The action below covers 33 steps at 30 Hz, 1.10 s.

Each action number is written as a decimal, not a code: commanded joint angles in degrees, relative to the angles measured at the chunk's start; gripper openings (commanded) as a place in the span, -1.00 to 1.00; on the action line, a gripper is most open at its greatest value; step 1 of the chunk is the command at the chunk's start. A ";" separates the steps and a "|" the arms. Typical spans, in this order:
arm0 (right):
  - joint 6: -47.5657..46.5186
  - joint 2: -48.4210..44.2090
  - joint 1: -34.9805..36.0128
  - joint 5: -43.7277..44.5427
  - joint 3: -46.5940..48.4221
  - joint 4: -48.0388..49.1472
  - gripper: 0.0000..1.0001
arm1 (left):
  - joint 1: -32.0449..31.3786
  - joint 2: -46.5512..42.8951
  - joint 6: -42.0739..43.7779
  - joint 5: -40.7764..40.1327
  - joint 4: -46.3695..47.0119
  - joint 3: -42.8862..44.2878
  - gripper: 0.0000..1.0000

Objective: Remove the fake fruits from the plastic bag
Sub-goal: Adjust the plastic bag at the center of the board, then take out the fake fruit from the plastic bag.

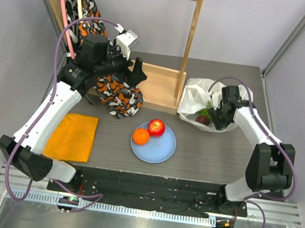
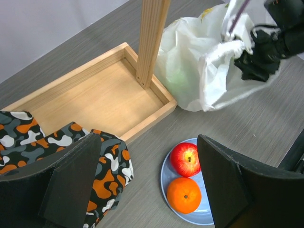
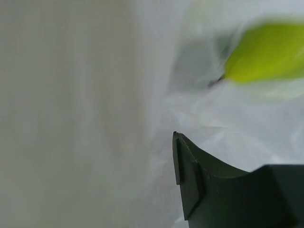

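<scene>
The white plastic bag (image 1: 194, 100) lies at the back right, its mouth facing my right arm. My right gripper (image 1: 219, 115) reaches into that mouth, beside a dark plum (image 1: 203, 120) and something green. In the right wrist view only one finger (image 3: 187, 175) shows against the bag's film (image 3: 213, 114); a blurred green fruit (image 3: 266, 52) lies beyond it, and the other jaw is hidden. A red apple (image 1: 157, 127) and an orange (image 1: 141, 136) sit on the light-blue plate (image 1: 161, 150). My left gripper (image 1: 136, 71) hangs open and holds nothing, above the table (image 2: 152, 190).
A wooden rack with a tray base (image 1: 156, 86) stands at the back centre, its post right beside the bag. A camouflage cloth (image 1: 119, 97) lies against the tray's front left. A folded orange cloth (image 1: 73, 135) lies at the near left.
</scene>
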 commanded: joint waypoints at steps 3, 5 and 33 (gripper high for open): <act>-4.77 -13.96 -0.17 2.84 -9.51 -9.91 0.08 | -0.26 0.45 -0.25 1.23 3.18 0.49 0.72; -5.39 -14.50 -0.43 4.16 -8.82 -9.13 0.14 | -0.26 0.54 0.10 1.23 3.09 0.40 0.73; 1.55 22.41 -11.59 12.52 21.94 5.02 0.65 | -0.26 0.01 0.02 0.88 2.83 -2.41 0.72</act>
